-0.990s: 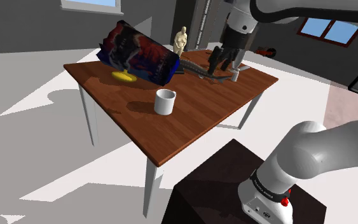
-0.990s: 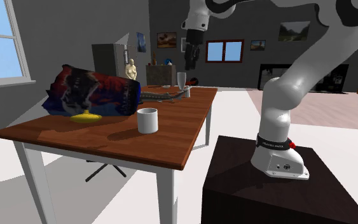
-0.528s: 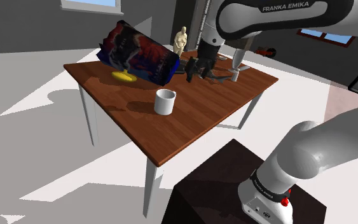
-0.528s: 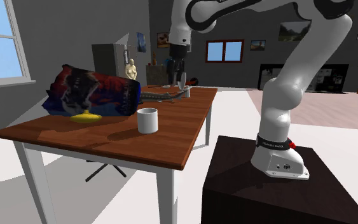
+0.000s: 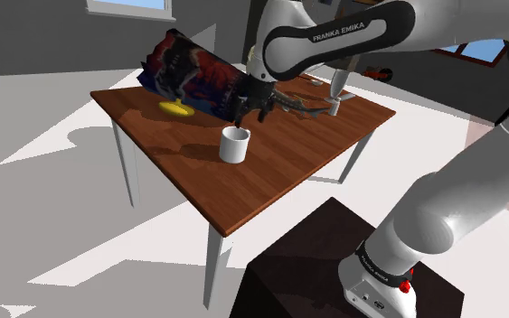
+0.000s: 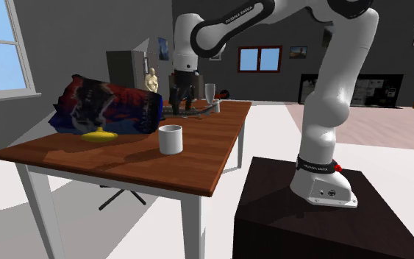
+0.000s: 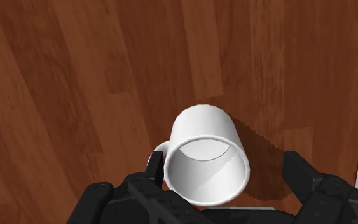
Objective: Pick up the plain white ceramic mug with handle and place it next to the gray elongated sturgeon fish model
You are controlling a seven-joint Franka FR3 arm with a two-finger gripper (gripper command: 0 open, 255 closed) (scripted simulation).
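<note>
Item: plain white ceramic mug with handle (image 5: 235,144), upright on the brown wooden counter (image 5: 279,172), apart from the grey elongated sturgeon model (image 5: 306,106). We note the black end effector (image 5: 252,115) above it, fingers spread, seemingly not touching it.

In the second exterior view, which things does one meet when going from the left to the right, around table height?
dark blue and red bag → white mug → pale goblet → dark box stand

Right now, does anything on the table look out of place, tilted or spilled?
Nothing looks spilled or broken. The white mug stands upright on the table. Only the big dark bag looks odd: it lies tilted, with a yellow object at its lower edge.
</note>
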